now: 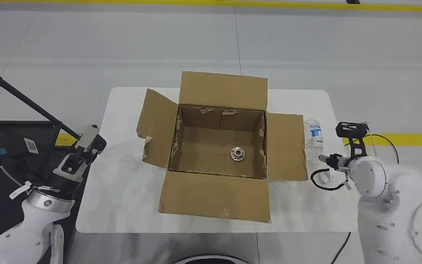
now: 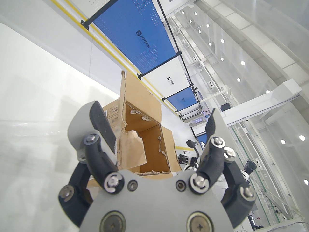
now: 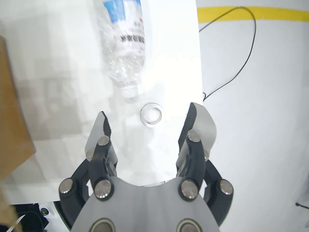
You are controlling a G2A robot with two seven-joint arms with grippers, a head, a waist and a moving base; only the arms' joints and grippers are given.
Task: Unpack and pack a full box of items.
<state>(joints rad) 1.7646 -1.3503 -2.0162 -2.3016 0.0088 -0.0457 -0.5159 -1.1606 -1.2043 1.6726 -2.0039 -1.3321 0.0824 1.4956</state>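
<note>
I judge unpacking nearly done: the bottle (image 1: 314, 135) lies on the surface (image 1: 119, 198) just beside the box (image 1: 221, 191), a small ring (image 3: 151, 118) by its neck, and one round metal part (image 1: 237, 154) sits on the box floor. Both tools are released and empty, the right tool (image 3: 147, 119) above the ring and the left tool (image 2: 157, 119) beyond the surface's left edge. Next, I would reach down past the flaps for that low part.

The brown box (image 1: 224, 89) stands open, four flaps spread, a small round metal part (image 1: 237, 154) on its floor; a clear labelled bottle (image 1: 314, 134) lies on its side beside the right flap, a pale ring (image 3: 151, 118) near its neck.
</note>
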